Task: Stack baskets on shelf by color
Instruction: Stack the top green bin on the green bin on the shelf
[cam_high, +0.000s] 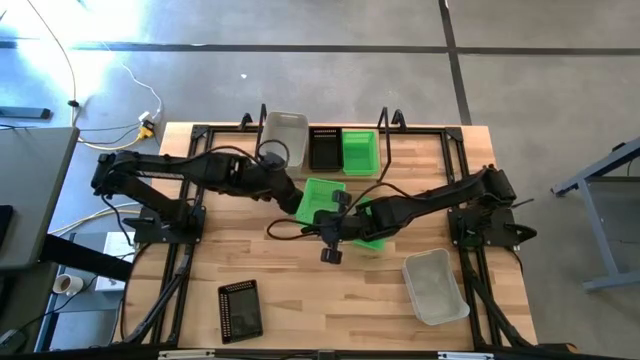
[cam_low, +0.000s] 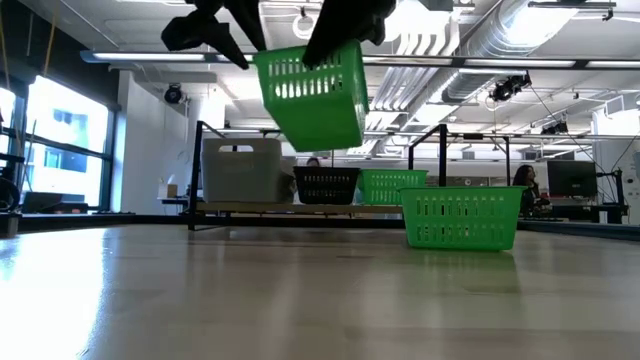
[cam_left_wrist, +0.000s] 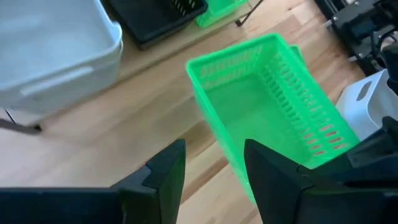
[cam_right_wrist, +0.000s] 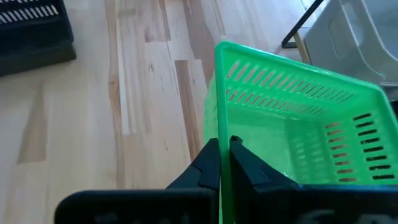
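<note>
The table (cam_high: 300, 290), a pale wood top, is carrying the whole arrangement. Along its far edge the shelf (cam_high: 420, 131) is standing, holding three baskets in a row: a whitish-grey basket (cam_high: 284, 135), a black basket (cam_high: 325, 148) beside it, and a green basket on the shelf (cam_high: 360, 151) next to that.

The left arm (cam_high: 180, 170) and the right arm (cam_high: 445, 195) are both reaching toward the middle of the table. There a raised green basket (cam_high: 320, 200) is hanging tilted in the air, clear of the wood, as the low view shows. The right gripper (cam_right_wrist: 224, 155) is pinching one wall of this basket at its rim, its jaws shut tight on the thin plastic. The left gripper (cam_left_wrist: 214, 165) is hovering just beside the same basket with its jaws spread apart and nothing between them.

A second green basket (cam_low: 462, 217) is sitting flat on the table just beneath the right arm. Near the front right corner another whitish-grey basket (cam_high: 435, 286) is lying, well apart from the rest, and near the front left a second black basket (cam_high: 240, 309) is resting on the wood.
</note>
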